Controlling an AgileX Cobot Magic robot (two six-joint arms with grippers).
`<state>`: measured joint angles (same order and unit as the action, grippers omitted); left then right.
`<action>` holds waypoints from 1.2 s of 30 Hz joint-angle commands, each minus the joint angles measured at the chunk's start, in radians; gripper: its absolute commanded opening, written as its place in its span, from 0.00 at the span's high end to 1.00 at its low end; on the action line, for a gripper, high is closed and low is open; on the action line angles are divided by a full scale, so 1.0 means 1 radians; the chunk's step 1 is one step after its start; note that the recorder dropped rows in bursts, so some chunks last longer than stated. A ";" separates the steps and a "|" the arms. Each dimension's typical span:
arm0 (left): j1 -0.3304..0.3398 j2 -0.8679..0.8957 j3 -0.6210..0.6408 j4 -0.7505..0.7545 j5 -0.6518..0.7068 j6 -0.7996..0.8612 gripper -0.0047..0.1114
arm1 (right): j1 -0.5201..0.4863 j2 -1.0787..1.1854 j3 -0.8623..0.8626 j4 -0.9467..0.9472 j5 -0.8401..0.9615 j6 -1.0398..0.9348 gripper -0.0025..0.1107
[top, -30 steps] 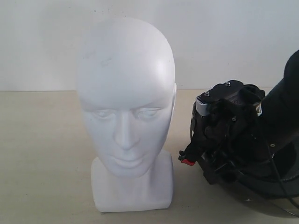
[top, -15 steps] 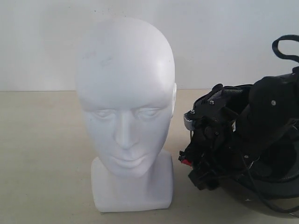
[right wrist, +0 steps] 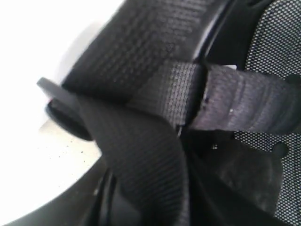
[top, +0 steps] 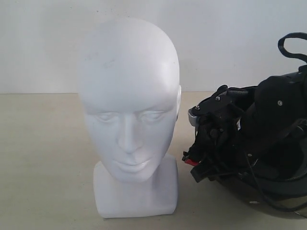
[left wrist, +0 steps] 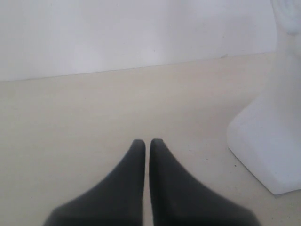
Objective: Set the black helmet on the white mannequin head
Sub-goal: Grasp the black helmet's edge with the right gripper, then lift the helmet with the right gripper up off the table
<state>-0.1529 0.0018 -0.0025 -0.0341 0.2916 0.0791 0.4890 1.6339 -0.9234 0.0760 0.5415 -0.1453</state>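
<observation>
On beige tabletop (top: pixel 43 153), I am seeking a firm rim hold on black helmet (top: pixel 276 189); right gripper (top: pixel 211 158) fingers hidden from me, left gripper (left wrist: pixel 146 146) fingers together.

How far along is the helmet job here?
Nothing finished yet: the mannequin head is bare, and the helmet sits on the table beside it. In hand: the right arm is down at the helmet, its camera filled by a strap; whether its jaws grip anything cannot be told. The left gripper, jaws shut, is away from the head. Left: lifting the helmet and seating it on the head.
</observation>
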 commanded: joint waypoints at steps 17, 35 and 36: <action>-0.003 -0.002 0.003 0.000 0.000 0.003 0.92 | -0.001 -0.004 -0.276 -0.323 0.355 0.190 0.98; -0.003 -0.002 0.003 0.000 0.000 0.003 0.92 | -0.001 -0.444 -0.314 -0.411 0.132 0.330 0.98; -0.003 -0.002 0.003 0.000 0.000 0.003 0.92 | -0.001 -0.470 -0.314 -0.398 0.109 0.330 0.98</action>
<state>-0.1529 0.0018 -0.0025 -0.0341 0.2916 0.0791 0.4890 1.2616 -1.2157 -0.2863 0.7693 0.1949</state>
